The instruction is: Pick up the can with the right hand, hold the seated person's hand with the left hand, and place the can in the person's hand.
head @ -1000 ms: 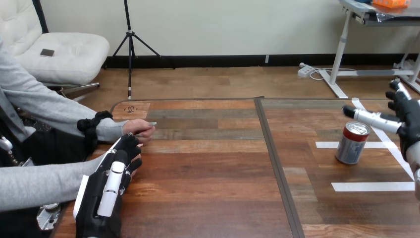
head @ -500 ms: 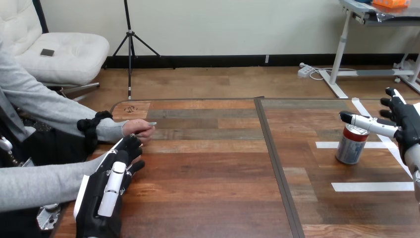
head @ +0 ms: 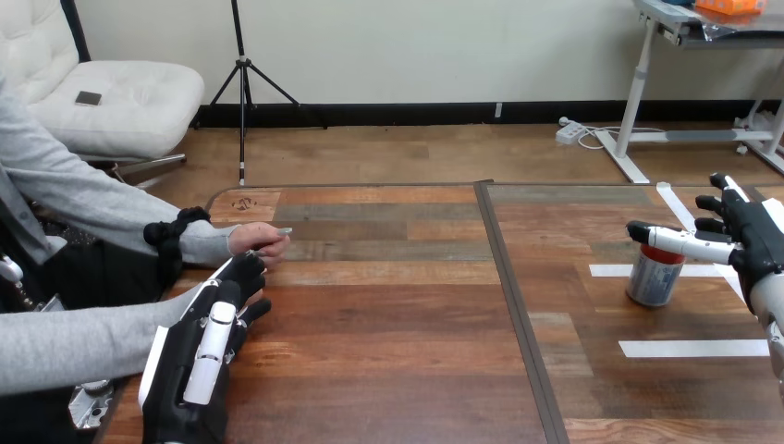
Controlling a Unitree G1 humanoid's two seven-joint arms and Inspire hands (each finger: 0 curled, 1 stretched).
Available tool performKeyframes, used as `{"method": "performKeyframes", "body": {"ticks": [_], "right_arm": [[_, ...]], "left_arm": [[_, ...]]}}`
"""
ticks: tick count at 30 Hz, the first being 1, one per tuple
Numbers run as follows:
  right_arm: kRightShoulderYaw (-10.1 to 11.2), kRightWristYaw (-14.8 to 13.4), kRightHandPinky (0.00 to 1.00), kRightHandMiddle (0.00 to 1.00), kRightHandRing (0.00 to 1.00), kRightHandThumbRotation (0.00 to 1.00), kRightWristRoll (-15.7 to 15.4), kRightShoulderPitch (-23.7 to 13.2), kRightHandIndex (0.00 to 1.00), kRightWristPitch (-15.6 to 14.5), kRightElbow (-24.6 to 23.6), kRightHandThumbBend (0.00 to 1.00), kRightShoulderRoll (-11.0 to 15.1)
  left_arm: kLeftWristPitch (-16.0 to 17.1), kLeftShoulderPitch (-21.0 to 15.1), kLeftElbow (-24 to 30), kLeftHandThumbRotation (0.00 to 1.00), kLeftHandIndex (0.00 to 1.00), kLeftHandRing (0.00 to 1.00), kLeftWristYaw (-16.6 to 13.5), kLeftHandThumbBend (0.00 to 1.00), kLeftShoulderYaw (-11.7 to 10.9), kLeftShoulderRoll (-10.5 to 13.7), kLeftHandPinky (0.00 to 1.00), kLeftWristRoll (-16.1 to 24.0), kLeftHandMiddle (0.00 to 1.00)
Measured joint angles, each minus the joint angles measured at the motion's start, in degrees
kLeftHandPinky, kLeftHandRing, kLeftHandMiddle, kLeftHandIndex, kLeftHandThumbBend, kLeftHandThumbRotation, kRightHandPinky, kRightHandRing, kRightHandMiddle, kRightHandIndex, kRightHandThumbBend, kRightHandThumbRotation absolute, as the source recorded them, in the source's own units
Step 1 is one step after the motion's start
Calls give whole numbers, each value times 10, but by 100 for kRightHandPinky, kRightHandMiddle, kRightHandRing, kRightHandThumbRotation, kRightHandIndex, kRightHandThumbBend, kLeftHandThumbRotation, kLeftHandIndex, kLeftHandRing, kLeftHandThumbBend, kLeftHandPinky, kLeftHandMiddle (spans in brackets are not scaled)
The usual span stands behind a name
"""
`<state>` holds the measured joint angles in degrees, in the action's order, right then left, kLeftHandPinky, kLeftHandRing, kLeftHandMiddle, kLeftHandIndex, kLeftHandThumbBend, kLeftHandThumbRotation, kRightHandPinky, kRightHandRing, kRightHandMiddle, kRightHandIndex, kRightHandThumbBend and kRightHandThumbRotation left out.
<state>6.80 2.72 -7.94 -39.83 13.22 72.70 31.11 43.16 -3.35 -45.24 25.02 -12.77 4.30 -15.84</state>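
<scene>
while outstretched, right hand [head: 751, 237] at can [head: 653, 278]

Wooden table [head: 388, 305] w/ can [head: 653, 277] upright (among white tape strips [head: 693, 348]).

Middle of the table [head: 388, 314] is found bare from the person's hand [head: 259, 240] across to the can [head: 655, 277]; a wide lane is offered there, crossed only by a flat seam [head: 518, 305]. The can is stood upright on the right half, near white tape strips [head: 693, 348] laid flat, so no passage is blocked by them. The can's near side is barred by the straight thumb of the right hand [head: 751, 236], stretched across in front of the can's top; its left side is seen free. At the left edge room is narrowed: the left hand [head: 208, 342] is set just beside the person's hand, with a grey sleeve [head: 74, 342] alongside
</scene>
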Motion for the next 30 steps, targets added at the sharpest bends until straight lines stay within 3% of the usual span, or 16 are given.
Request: {"method": "performKeyframes", "body": {"ticks": [10, 30], "right_arm": [[-10, -1, 78, 94, 91, 20, -11, 0, 96, -9, 1, 100, 0], [-26, -8, 81, 91, 90, 20, -20, 1, 94, -22, 2, 100, 0]], "left_arm": [[7, 0, -5, 80, 79, 89, -3, 53, -1, 0, 83, 3, 85], [7, 0, -5, 78, 77, 90, -7, 52, 0, 0, 83, 5, 87]]}}
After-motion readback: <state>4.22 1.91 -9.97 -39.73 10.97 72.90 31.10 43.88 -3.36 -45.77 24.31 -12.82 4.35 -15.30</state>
